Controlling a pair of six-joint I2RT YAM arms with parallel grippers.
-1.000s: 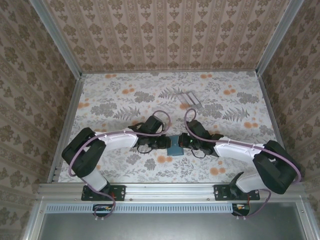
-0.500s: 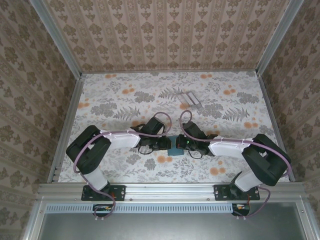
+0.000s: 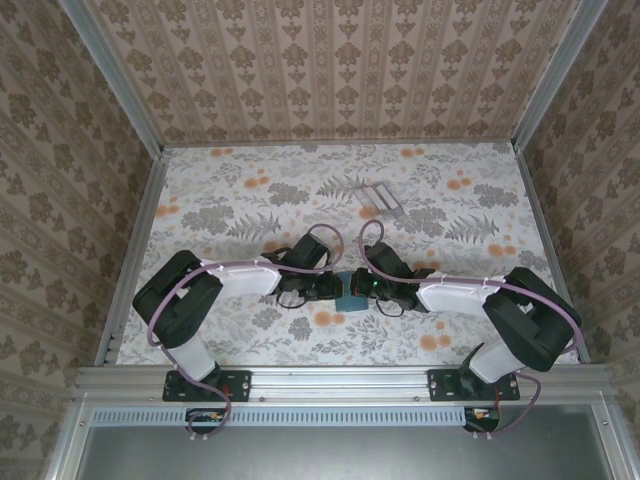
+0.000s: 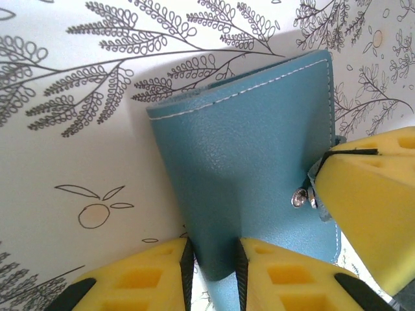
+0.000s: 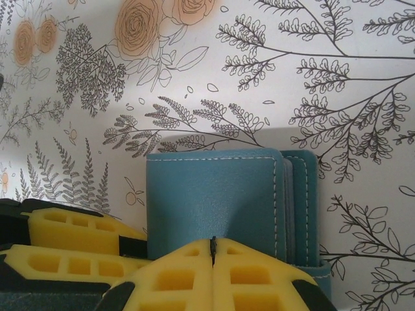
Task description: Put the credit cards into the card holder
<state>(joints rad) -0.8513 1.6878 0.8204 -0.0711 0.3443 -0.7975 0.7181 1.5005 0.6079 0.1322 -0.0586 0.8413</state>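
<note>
Step in hand, by my reading: opening the card holder (image 3: 352, 291). It lies folded on the flowered table (image 3: 250, 190) near the front edge, between the two arms. The credit cards (image 3: 380, 198) lie in a small group well apart, farther back; none has been taken up yet.

Left gripper (image 4: 213, 269): closed on the holder, with its near edge nipped between the two yellow foam pads.
Right gripper (image 5: 213, 254): pads pressed fully together at the holder's opposite edge. I cannot tell whether a thin flap is caught between them.

Next move, as judged: one claw keeps the back cover pinned while the other peels the front cover off the snap (image 4: 298, 198) and lays it out flat, pockets up. The peeling grip must take one leaf, not both — otherwise the whole holder is likely to lift. A card comes after that.

Views compared:
- Left wrist gives the snap, with a yellow pad of the right gripper touching the cover just beside it.
- Right wrist gives instead the stacked leaves along the holder's right side, stitched edges one on another — good evidence that it is shut.
- Top gives the layout of cards against holder; the fingers there are too small to read.
</note>
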